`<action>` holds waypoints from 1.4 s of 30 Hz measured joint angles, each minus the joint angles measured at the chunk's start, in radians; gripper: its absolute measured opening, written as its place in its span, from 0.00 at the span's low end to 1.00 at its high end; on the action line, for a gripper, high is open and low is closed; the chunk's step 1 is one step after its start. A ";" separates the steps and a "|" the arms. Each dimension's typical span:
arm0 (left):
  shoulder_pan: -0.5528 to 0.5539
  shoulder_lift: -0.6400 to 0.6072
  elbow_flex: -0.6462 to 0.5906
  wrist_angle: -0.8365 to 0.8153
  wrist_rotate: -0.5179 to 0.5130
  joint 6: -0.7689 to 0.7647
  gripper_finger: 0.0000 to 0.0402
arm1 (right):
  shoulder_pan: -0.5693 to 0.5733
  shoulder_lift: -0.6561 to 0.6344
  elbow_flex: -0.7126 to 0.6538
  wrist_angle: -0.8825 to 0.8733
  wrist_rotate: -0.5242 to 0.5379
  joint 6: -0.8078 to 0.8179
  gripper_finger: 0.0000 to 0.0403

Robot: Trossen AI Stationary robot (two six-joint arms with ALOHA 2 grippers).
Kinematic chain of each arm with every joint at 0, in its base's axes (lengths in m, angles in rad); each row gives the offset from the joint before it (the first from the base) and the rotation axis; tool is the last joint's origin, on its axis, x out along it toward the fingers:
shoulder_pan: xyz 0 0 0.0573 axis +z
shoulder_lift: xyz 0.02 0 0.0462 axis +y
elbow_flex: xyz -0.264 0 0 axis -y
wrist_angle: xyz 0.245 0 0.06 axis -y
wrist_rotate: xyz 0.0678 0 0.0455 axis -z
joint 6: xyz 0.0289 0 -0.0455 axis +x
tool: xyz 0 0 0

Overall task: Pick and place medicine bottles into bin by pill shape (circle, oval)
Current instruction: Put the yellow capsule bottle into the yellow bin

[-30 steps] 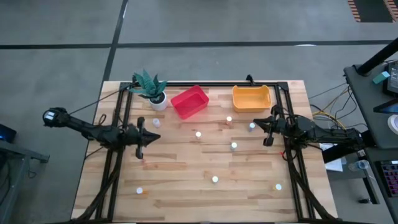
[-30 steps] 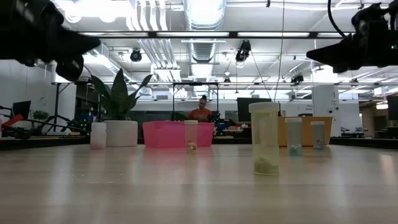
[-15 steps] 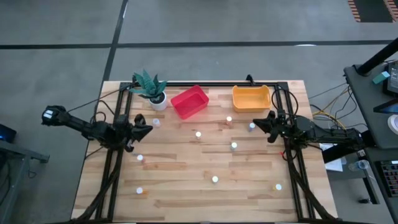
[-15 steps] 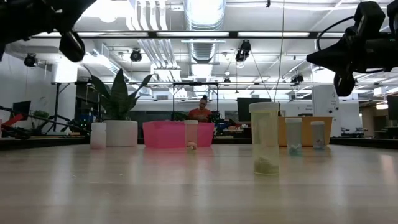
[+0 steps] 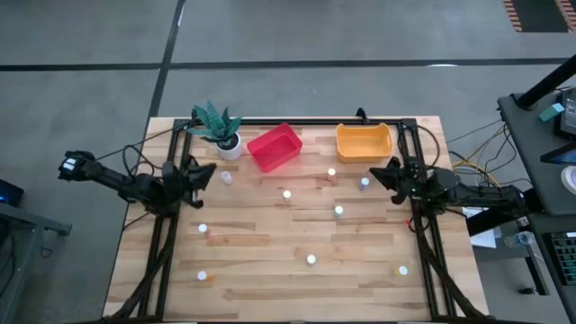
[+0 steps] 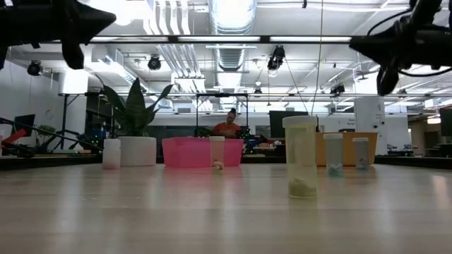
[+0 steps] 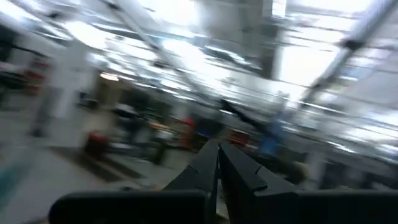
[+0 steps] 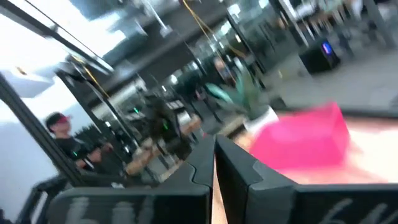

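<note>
Several small white-capped medicine bottles stand upright on the wooden table, among them one in the middle, one to its right and one near the front. In the low view the nearest one is pale yellow. My left gripper is raised over the table's left part, near a bottle. My right gripper is raised over the right part, near another bottle. Both are shut and empty, as their wrist views show for the left and the right.
A red bin and an orange bin stand at the table's far edge, with a white plant pot left of the red bin. Black frame rails run along both sides. A person sits in the room beyond.
Both grippers have risen and turned, still pointing about level. My left gripper has moved toward the far edge as its arm drew back toward the left edge. My right gripper has stayed over the same spot. The bottles have stayed in place.
</note>
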 joint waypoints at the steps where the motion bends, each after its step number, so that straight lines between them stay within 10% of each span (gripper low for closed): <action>1: 0.000 0.003 0.000 0.009 -0.037 0.015 0.00 | 0.000 0.014 0.000 0.042 0.000 -0.023 0.02; 21: 0.005 0.011 0.068 0.100 0.002 0.387 0.00 | 0.000 0.627 0.439 0.070 0.018 -0.522 0.02; 42: 0.006 -0.042 0.062 0.204 0.006 0.572 0.00 | 0.001 1.121 0.738 -0.171 -0.165 -0.592 0.02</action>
